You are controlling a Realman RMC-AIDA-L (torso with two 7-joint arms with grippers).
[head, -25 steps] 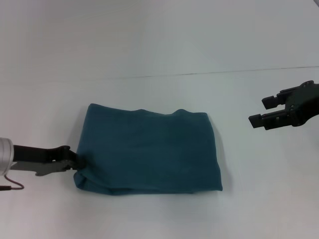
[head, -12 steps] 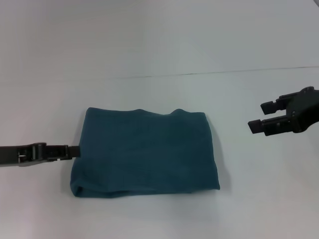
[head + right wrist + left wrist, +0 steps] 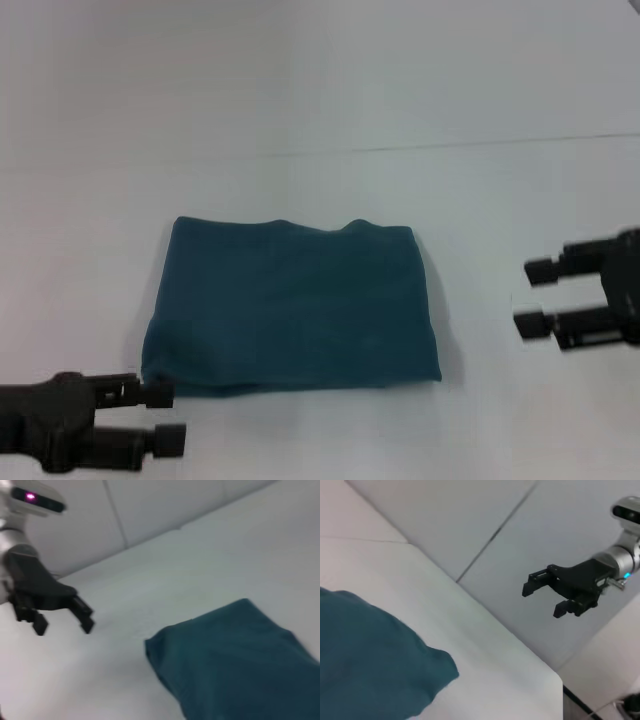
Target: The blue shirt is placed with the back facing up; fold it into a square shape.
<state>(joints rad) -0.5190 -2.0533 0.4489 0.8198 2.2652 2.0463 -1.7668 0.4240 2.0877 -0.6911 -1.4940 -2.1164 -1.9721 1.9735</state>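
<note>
Head view: the left gripper point(image 3: 168, 416) has let go of the blue shirt point(image 3: 290, 307) and pulled back toward the robot; a second ago it was pinching the shirt's left edge, and now it sits just off the near-left corner, fingers parted and empty. The right gripper point(image 3: 535, 296) has also pulled back and a little outward, well apart from the shirt's right edge, its two fingers spread with nothing between them. The shirt lies flat between the two grippers on the white table point(image 3: 320, 90), and its left edge, lifted and bunched earlier, has settled. I judge the fold done or nearly so: both arms are clear and the cloth forms a compact, rectangular block. It is soft matte teal fabric in stacked layers, with a slightly wavy far edge, rounded corners and a thick rolled near edge

Left wrist view: the shirt point(image 3: 370, 660) shows as a smooth, plump, dark teal mass with a blunt rounded corner, lying on the pale table; the right gripper point(image 3: 545, 592) hangs open far beyond it, black and angular against the light surface

Right wrist view: the shirt point(image 3: 235, 660) fills the near side, its corner soft and thick, its surface unwrinkled. The left gripper point(image 3: 62, 621) stands beyond that corner, fingers apart, holding nothing
</note>
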